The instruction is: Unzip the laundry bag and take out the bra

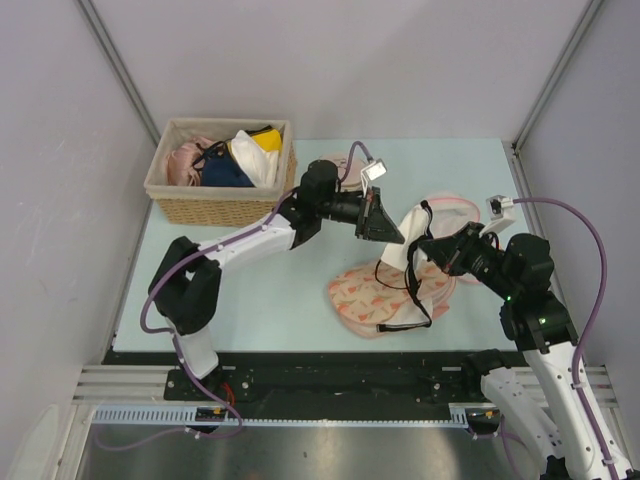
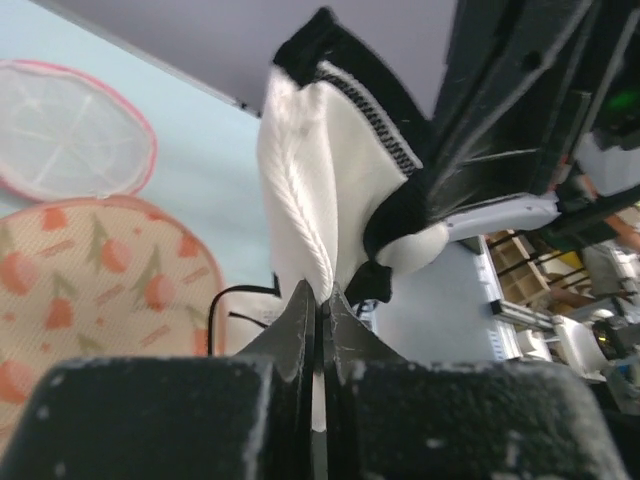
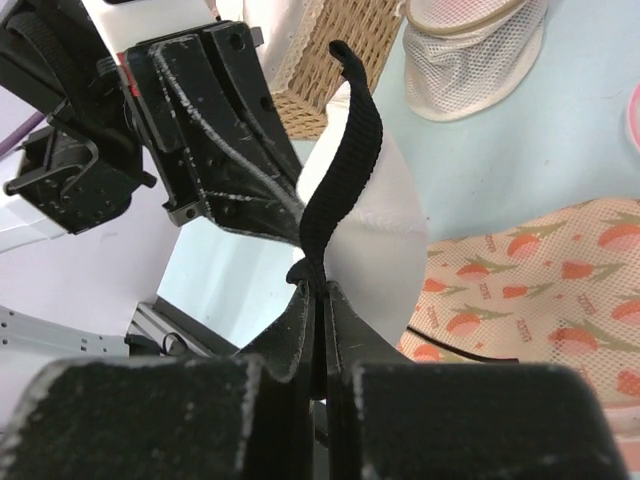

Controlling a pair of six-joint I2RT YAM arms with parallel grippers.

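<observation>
The bra (image 1: 403,238), white with black straps and edging, hangs lifted between my two grippers above the table. My left gripper (image 1: 390,232) is shut on its white fabric (image 2: 320,190), pinched at the fingertips (image 2: 322,296). My right gripper (image 1: 432,252) is shut on a black strap (image 3: 340,170), with the white cup (image 3: 385,225) behind it. The laundry bag (image 1: 372,296) lies open and flat beneath them, cream-peach with pink prints (image 2: 90,275) (image 3: 545,290). Black straps trail down onto the laundry bag.
A wicker basket (image 1: 172,203) with pink, navy and yellow-white garments stands at the back left (image 3: 345,45). A round white mesh bag with pink rim (image 2: 70,130) lies behind the laundry bag. A small white mesh bag (image 3: 480,50) sits near the basket.
</observation>
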